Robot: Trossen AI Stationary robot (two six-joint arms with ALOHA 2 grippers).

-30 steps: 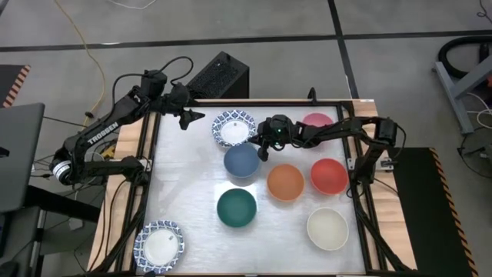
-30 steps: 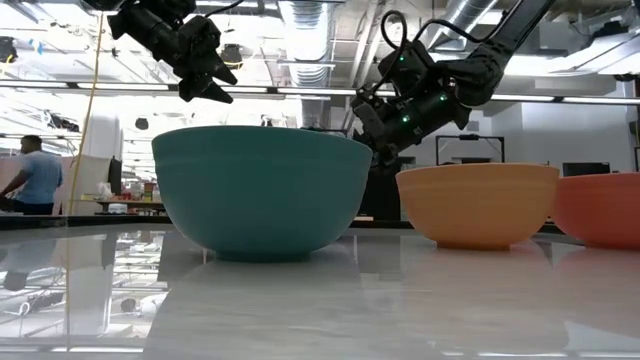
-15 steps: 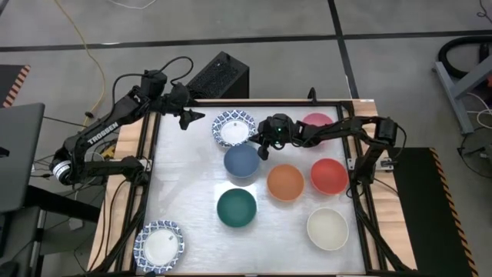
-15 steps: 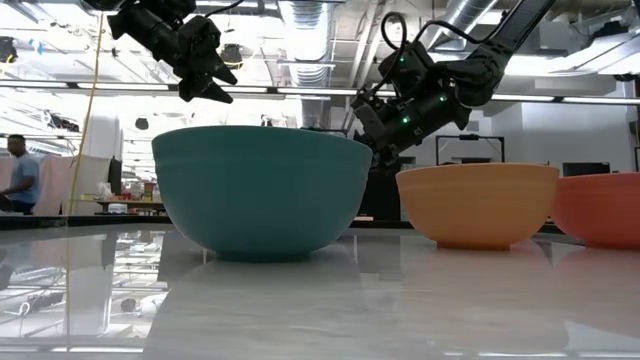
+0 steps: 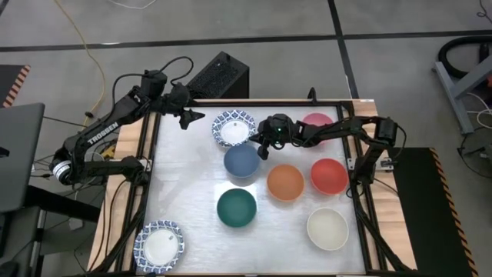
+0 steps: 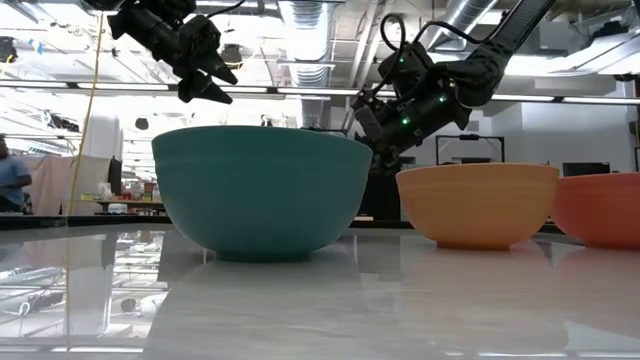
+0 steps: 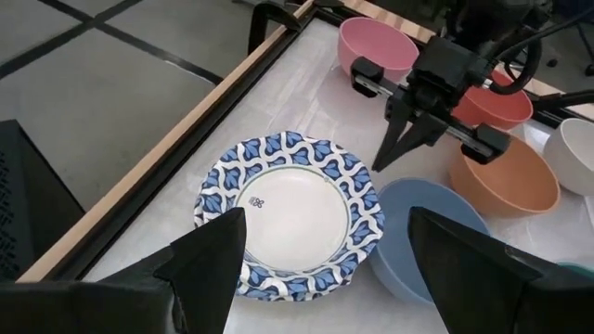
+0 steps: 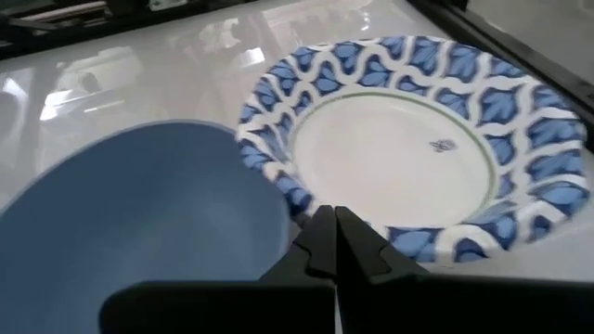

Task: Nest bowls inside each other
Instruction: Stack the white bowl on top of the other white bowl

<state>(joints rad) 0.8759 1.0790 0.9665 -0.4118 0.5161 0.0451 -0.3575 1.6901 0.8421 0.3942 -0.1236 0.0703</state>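
On the white table [image 5: 184, 177], framed by a wooden edge, you have the two dark arms reaching in from the far corners, and below them the bowls spread over the surface. Your left gripper [image 5: 194, 117] hangs above the far left part of the table, its fingers [image 7: 209, 255] spread wide and holding nothing, just beside the patterned bowl [image 5: 234, 128], a white one with a blue patterned rim at the far middle. Your right gripper [image 5: 262, 146] is pinched fully together with nothing between its fingertips, poised over the spot where that patterned bowl meets the blue bowl [image 5: 241, 160]; whether the two rims touch you cannot tell. Close to the right of these sit the pink bowl [image 5: 317, 123] at the far edge, the orange bowl [image 5: 285, 182] and the red bowl [image 5: 329, 175]. Nearer you stand the dark green bowl [image 5: 236, 208] and the cream bowl [image 5: 328, 228], each apart from its neighbours. A second patterned bowl [image 5: 159, 246] sits alone in the near left corner. No bowl visibly holds another.
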